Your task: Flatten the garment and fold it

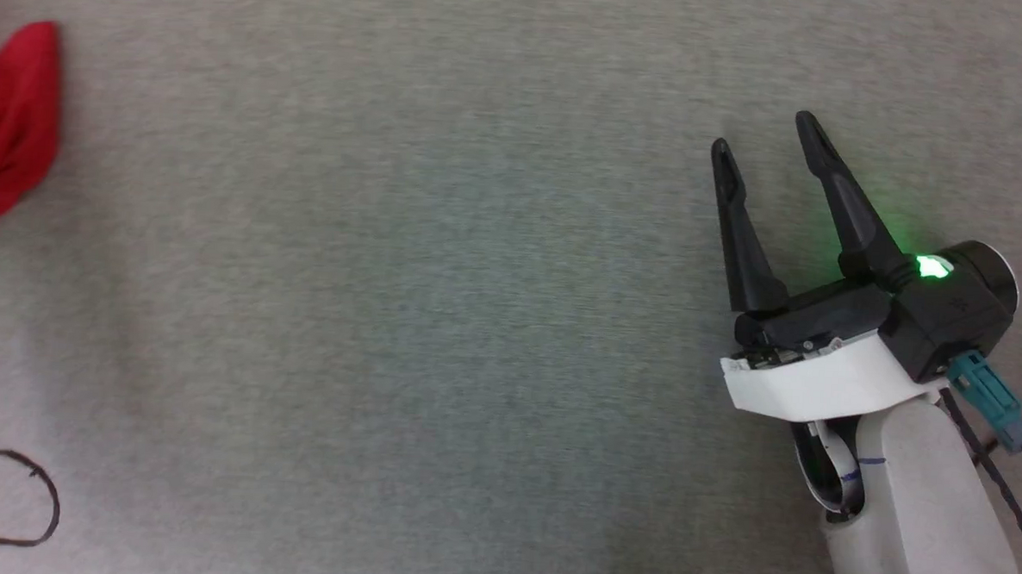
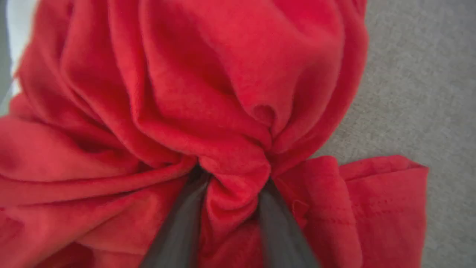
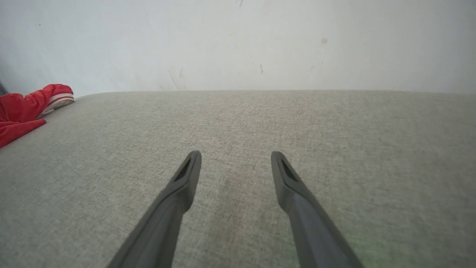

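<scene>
There is one garment (image 1: 14, 119) to count, a red one. In the head view only a rounded red lobe of it shows, at the upper left edge of the frame, on the one grey fabric surface (image 1: 432, 318) that runs across the picture. Two grippers appear across the views. The right gripper (image 1: 765, 134) is at the right of the head view, over bare surface and well apart from the garment. Its two dark fingers (image 1: 742, 237) are spread wide with nothing between them, so its jaws are open. One green light (image 1: 933, 267) glows on its black body, and one teal connector (image 1: 985, 398) sticks out at the wrist. One thin black cable loop (image 1: 56, 509) lies at the lower left of that frame. In the right wrist view the same two fingers rise from the bottom edge, parted. The garment sits at the far left edge, showing one band of red-and-white stripe trim (image 3: 55, 101) below the pale wall (image 3: 238, 37) at the top. In the left wrist view, red cloth covers most of the frame in deep folds, with grey surface down the right side. The left gripper (image 2: 232, 178) has two fingers coming up from the bottom centre. Their tips are sunk in the cloth, and one bunched fold of the garment is caught between them, with creases fanning out from that spot. Its jaws are closing on the fabric.
</scene>
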`<state>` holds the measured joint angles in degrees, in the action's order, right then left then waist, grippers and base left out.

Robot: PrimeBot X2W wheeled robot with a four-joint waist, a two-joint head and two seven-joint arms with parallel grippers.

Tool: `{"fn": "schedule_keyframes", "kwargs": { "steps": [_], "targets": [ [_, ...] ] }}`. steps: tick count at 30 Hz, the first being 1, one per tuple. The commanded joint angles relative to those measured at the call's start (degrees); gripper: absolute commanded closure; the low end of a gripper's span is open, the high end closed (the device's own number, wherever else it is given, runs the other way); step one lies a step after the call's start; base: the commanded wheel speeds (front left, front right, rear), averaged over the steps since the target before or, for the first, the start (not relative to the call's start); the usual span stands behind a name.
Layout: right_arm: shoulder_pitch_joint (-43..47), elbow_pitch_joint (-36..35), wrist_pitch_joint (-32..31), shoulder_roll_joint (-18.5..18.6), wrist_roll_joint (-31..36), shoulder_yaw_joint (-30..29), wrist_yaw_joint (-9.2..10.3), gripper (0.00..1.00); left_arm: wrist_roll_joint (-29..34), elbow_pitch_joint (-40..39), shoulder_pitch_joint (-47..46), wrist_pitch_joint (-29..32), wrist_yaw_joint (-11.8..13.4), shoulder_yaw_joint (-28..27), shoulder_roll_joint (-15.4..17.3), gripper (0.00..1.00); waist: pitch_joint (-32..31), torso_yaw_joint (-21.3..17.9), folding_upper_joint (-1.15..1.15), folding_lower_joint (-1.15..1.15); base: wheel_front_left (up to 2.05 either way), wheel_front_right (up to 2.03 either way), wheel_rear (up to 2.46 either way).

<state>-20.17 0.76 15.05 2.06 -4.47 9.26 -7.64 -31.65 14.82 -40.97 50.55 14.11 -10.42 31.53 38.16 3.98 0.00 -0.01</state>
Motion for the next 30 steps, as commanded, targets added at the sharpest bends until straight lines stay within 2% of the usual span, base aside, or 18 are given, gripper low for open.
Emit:
{"fn": "schedule_keyframes", "kwargs": {
  "steps": [1,4,9,13,16,19,22,29,30],
  "targets": [
    [1.1,2.2,-0.2,0.8,-0.6,-1.0,0.15,0.0,0.2,0.0,2.5,-0.4,-0.4,1.2,-1.7,1.0,-1.5,-1.8,0.0,0.01,0.0,0.0,0.0],
    [2.1,3.2,-0.1,0.8,-1.3,-1.3,0.15,0.0,3.2,-2.0,3.3,-6.8,-0.1,0.6,-0.3,1.0,-5.7,-1.5,0.0,0.01,0.0,0.0,0.0],
    [5.3,4.3,-0.1,0.8,-2.3,-2.3,0.15,0.0,9.6,-2.9,2.9,-20.9,-0.1,1.2,1.9,1.0,-14.9,-1.4,0.0,0.01,0.0,0.0,0.0],
    [8.6,5.2,-0.1,0.8,-2.9,-3.1,0.15,0.0,14.2,-3.1,0.4,-33.2,-1.6,3.4,3.1,1.0,-21.7,-1.7,0.0,0.01,0.0,0.0,0.0],
    [10.9,5.5,-0.1,0.8,-3.0,-3.9,0.15,0.0,16.7,-3.3,-2.5,-41.2,-3.3,6.5,2.7,1.0,-26.0,-2.0,0.0,0.01,0.0,0.0,0.0],
    [12.8,5.5,-0.1,0.8,-3.0,-4.9,0.15,0.0,18.1,-3.6,-5.8,-47.8,-5.5,10.2,0.8,1.0,-29.2,-2.5,0.0,0.01,0.0,0.0,0.0],
    [14.4,5.3,-0.1,0.8,-3.0,-5.6,0.15,0.0,18.4,-3.8,-8.3,-52.1,-7.6,14.3,-2.6,1.0,-31.7,-3.2,0.0,0.01,0.0,0.0,0.0],
    [17.3,4.3,-0.5,0.8,-2.7,-6.9,0.15,0.0,13.5,-1.9,-9.5,-55.7,-12.9,22.9,-14.9,1.0,-35.0,-6.4,0.0,0.01,0.0,0.0,0.0],
    [17.3,4.3,-0.5,0.8,-2.7,-6.9,0.15,0.0,13.5,-1.9,-9.5,-55.7,-12.9,22.9,-14.9,1.0,-35.0,-6.4,0.0,0.01,0.0,0.0,0.0]
  ]
}}
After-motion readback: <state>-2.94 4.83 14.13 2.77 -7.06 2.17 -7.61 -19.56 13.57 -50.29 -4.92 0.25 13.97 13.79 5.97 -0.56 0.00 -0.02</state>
